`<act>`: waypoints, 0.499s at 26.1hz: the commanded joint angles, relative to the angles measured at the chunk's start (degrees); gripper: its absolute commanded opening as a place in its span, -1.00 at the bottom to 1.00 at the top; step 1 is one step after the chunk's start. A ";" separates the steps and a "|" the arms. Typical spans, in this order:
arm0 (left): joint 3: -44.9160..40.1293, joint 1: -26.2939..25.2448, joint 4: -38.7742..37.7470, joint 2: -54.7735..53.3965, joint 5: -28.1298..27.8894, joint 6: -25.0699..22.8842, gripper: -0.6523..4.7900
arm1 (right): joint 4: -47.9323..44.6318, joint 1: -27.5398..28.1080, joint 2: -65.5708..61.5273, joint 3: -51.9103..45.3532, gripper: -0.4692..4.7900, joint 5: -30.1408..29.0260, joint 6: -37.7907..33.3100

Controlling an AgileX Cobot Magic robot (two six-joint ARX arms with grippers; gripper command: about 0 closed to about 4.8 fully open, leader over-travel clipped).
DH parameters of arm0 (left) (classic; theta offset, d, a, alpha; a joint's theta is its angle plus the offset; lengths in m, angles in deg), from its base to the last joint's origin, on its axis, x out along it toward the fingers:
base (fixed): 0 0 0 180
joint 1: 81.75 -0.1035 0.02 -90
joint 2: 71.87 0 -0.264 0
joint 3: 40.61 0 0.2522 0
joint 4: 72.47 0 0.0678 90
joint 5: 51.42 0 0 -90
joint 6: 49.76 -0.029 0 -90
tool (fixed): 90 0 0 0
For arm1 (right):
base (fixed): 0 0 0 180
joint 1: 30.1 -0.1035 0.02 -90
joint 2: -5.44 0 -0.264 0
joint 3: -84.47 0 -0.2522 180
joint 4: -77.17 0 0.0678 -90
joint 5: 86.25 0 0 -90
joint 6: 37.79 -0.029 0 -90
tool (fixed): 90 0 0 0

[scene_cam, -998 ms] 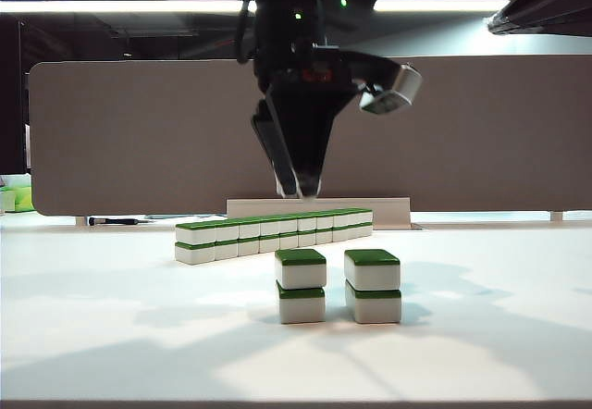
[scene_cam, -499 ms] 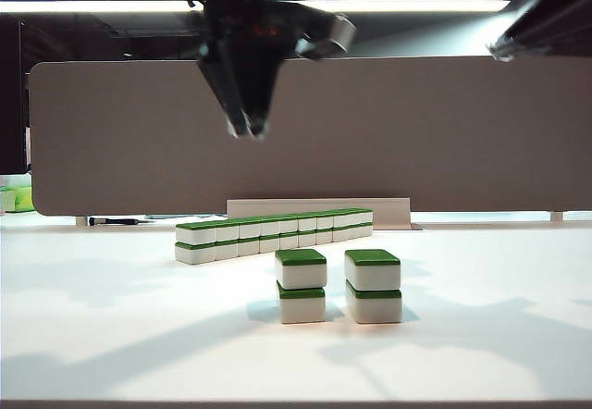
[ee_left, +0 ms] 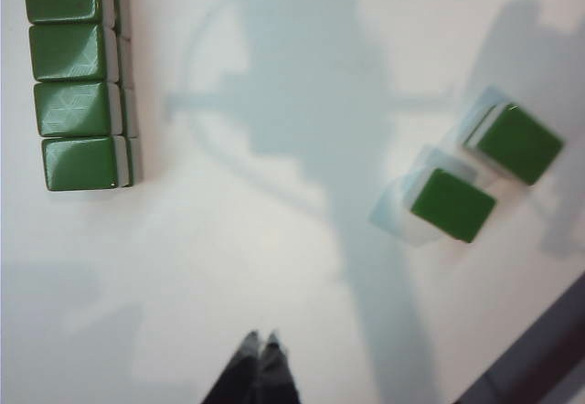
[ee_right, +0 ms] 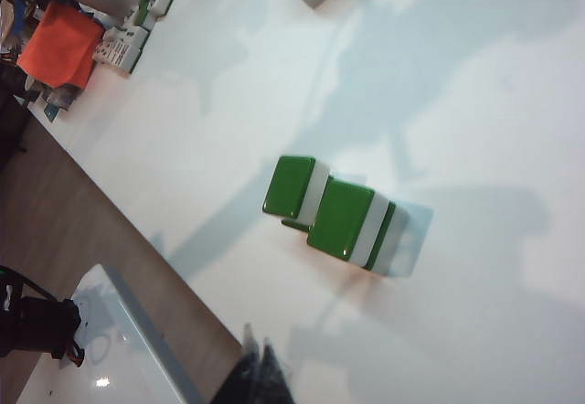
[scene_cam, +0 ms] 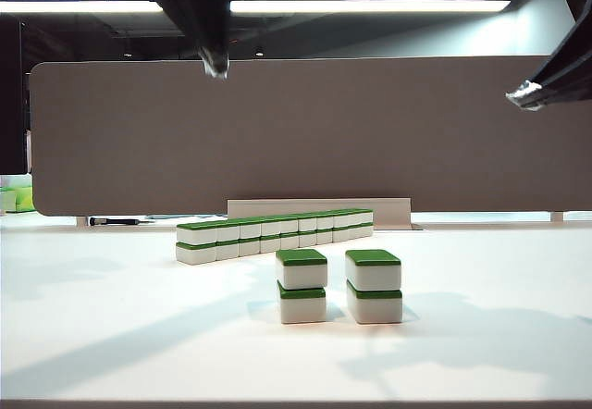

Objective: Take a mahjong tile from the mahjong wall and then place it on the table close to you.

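Note:
The mahjong wall (scene_cam: pixel 277 233) runs as a long two-high row of green-topped white tiles across the middle of the white table (scene_cam: pixel 111 335). High above the wall's left end hangs my left gripper (scene_cam: pixel 215 65), shut and empty. In the left wrist view its closed tips (ee_left: pixel 260 340) hover over bare table, with the wall's end (ee_left: pixel 78 75) off to one side. My right gripper (scene_cam: pixel 525 97) is raised at the far right, well clear of the tiles. Its tips (ee_right: pixel 258 347) are pressed together with nothing between them.
Two lone two-tile stacks (scene_cam: pixel 301 286) (scene_cam: pixel 374 285) stand in front of the wall. A brown-grey partition board (scene_cam: pixel 416 131) closes off the back, with a low white stand (scene_cam: pixel 388 209) before it. An orange item (ee_right: pixel 59 43) lies by the table's edge.
My left gripper has risen and swung left, from just above the wall to high up, and its jaws have closed on nothing. The right gripper's tip has dropped lower at the right.

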 commanded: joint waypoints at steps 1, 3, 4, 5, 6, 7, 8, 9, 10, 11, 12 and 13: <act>0.09 -0.98 -0.24 2.21 2.05 1.07 -0.78 | 1.38 -0.02 0.11 0.28 -0.83 -0.11 1.60; -0.24 -1.31 -0.22 3.65 1.62 1.03 -0.78 | 1.81 -0.02 0.11 0.28 -0.83 -0.09 1.90; -0.48 -1.60 -0.24 4.35 1.75 1.03 -0.78 | 1.84 -0.02 0.11 0.28 -0.83 -0.09 1.90; -0.81 -1.75 -0.24 5.11 1.70 1.03 -0.78 | 1.84 -0.02 0.11 0.28 -0.83 -0.09 1.90; -1.40 -1.97 -0.22 6.16 1.75 1.03 -0.78 | 1.84 -0.02 0.11 0.28 -0.83 -0.09 1.90; -2.01 -2.29 -0.22 7.15 1.79 1.03 -0.78 | 1.88 -0.02 0.11 0.28 -0.83 -0.09 1.90; -2.73 -2.56 -0.22 8.13 1.68 1.03 -0.78 | 1.92 0.00 0.11 0.28 -0.83 -0.09 1.90; -3.63 -2.78 -0.22 9.35 1.75 1.03 -0.78 | 1.99 0.02 0.11 0.28 -0.83 -0.09 1.90; -4.46 -3.02 -0.22 10.40 1.88 1.05 -0.78 | 2.01 0.02 0.11 0.28 -0.83 -0.09 1.90; -5.18 -3.06 -0.22 11.28 1.90 1.03 -0.78 | 1.99 0.02 0.11 0.28 -0.83 -0.11 1.90; -5.97 -3.06 -0.22 12.31 1.97 1.03 -0.78 | 1.99 0.02 0.11 0.28 -0.83 -0.11 1.90; -6.47 -3.08 -0.22 13.05 1.95 1.03 -0.78 | 1.99 0.02 0.11 0.28 -0.83 -0.11 1.90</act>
